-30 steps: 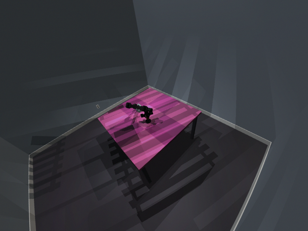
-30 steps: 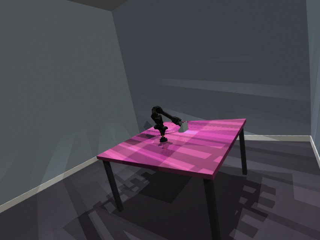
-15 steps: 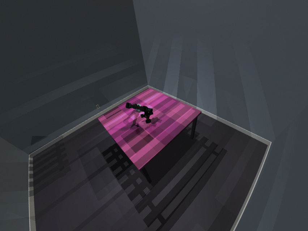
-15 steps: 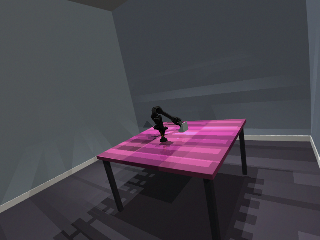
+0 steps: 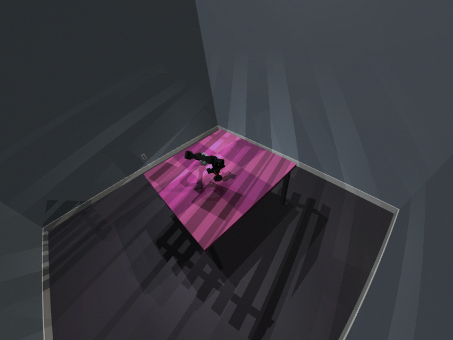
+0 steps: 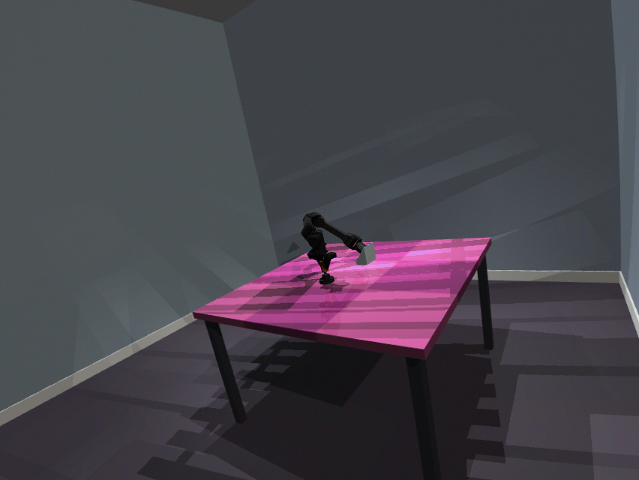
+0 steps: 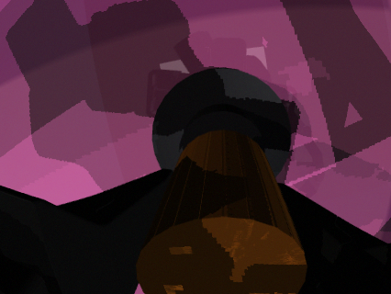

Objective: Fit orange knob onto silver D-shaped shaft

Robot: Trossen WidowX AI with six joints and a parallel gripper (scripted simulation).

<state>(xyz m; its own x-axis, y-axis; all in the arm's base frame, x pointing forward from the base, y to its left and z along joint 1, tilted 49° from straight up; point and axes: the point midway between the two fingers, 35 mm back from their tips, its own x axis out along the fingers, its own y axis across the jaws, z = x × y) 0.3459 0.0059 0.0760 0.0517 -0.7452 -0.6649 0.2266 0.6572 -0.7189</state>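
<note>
The orange knob (image 7: 229, 239) (image 6: 323, 266) is upright between the fingers, with its ribbed side and top showing in the wrist view. My gripper (image 7: 222, 187) (image 6: 323, 265) is shut on it. The round black pedestal (image 7: 184, 96) (image 6: 326, 279) (image 5: 218, 178) stands directly under the knob. In the wrist view the knob's lower end overlaps the raised collar at the pedestal's middle. The silver shaft and the hole under the knob are hidden. Whether the knob's underside touches the pedestal or stands a little above it, I cannot tell.
A pale grey wedge-shaped block (image 6: 366, 253) (image 5: 203, 158) is by the arm's base on the pink table (image 6: 403, 310) (image 5: 204, 228). The black arm arches from there to the pedestal. Striped shadows cross the table and floor.
</note>
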